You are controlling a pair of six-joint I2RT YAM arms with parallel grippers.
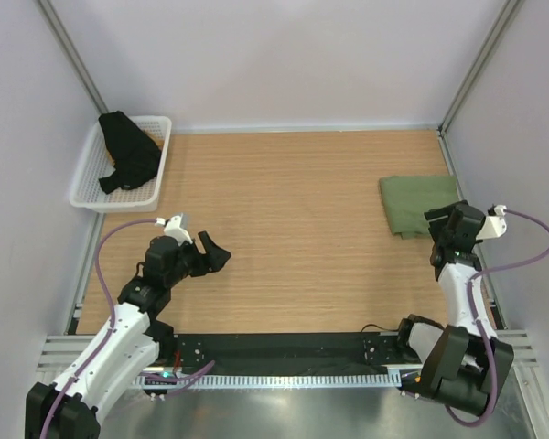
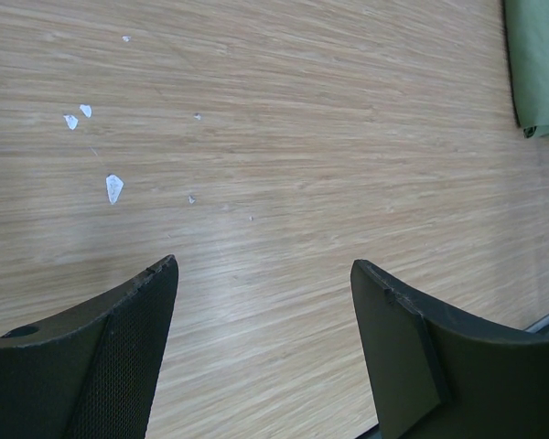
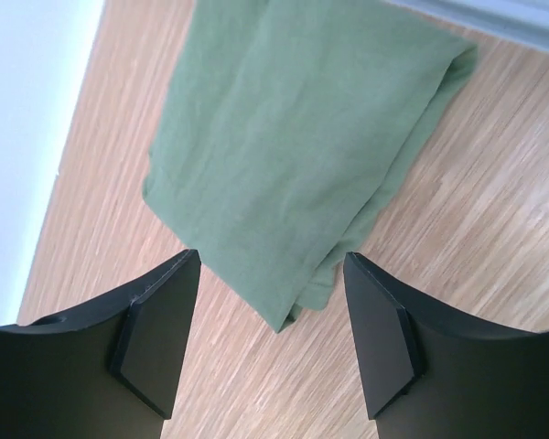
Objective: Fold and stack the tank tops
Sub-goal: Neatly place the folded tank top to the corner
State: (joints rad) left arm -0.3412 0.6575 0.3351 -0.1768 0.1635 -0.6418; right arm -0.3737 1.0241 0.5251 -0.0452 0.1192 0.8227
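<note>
The folded olive tank top (image 1: 419, 205) lies on the tabletop (image 1: 293, 210) at right, the black tank top (image 1: 128, 151) in the far-left basket (image 1: 84, 199), while the left fingers (image 2: 119, 357) and right fingers (image 3: 156, 338) stand wide, holding nothing.

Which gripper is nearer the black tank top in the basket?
Left. The left gripper hangs near the basket holding the black tank top; the right gripper is across the table, beside the green top.
</note>
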